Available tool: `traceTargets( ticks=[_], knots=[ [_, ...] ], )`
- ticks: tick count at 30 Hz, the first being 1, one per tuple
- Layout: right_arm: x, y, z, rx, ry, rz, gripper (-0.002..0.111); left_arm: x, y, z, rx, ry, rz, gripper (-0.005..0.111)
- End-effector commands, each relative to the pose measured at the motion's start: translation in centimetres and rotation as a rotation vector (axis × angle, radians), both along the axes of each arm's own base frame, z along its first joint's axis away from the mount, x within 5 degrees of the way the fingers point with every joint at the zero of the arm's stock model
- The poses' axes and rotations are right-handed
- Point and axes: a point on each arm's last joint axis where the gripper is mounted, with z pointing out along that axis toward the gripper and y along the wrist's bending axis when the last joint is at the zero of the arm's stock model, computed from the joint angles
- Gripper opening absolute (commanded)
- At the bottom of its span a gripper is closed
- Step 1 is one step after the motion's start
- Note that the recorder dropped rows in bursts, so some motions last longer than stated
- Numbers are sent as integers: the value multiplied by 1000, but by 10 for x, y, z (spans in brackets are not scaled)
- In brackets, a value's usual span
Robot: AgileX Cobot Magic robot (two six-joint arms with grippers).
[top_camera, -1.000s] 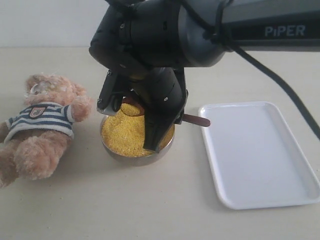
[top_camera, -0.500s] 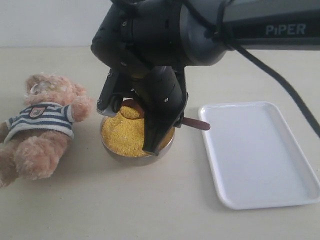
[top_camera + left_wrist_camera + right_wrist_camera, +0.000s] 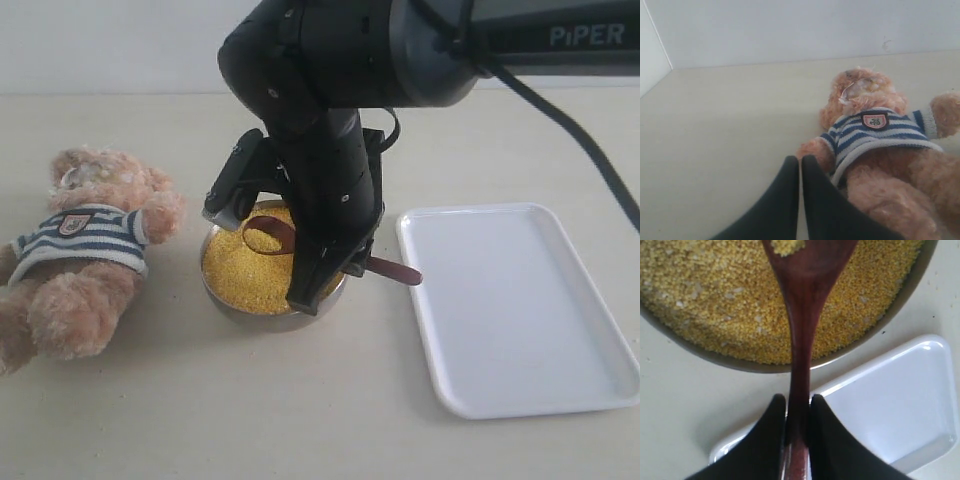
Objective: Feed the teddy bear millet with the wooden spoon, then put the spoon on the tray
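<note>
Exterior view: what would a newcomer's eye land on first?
The big black arm at centre, its right pincer gripping a wooden spoon over a bowl of bright-yellow millet. A teddy bear in a striped shirt lies to the left, and a white tray sits to the right.

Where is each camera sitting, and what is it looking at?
Exterior view: off the arms, looking down at the teddy bear, millet and tray; the right arm shows.
Left wrist view: on the left wrist, low, facing the teddy bear; the shut left gripper shows.
Right wrist view: on the right wrist, looking past the right gripper along the wooden spoon to the millet.
Shared: exterior and left wrist both see the teddy bear.
</note>
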Motion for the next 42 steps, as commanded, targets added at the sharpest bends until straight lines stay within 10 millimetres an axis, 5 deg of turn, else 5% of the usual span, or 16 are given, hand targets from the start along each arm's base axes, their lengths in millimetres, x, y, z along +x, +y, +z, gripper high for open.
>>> traceTargets(
  ticks=[1, 42],
  knots=[
    [6, -7, 4, 45, 42, -41, 0, 0, 0, 2, -2, -16, 5, 4],
    [6, -18, 30, 140, 43, -84, 0, 0, 0, 2, -2, -16, 1, 4]
  ],
)
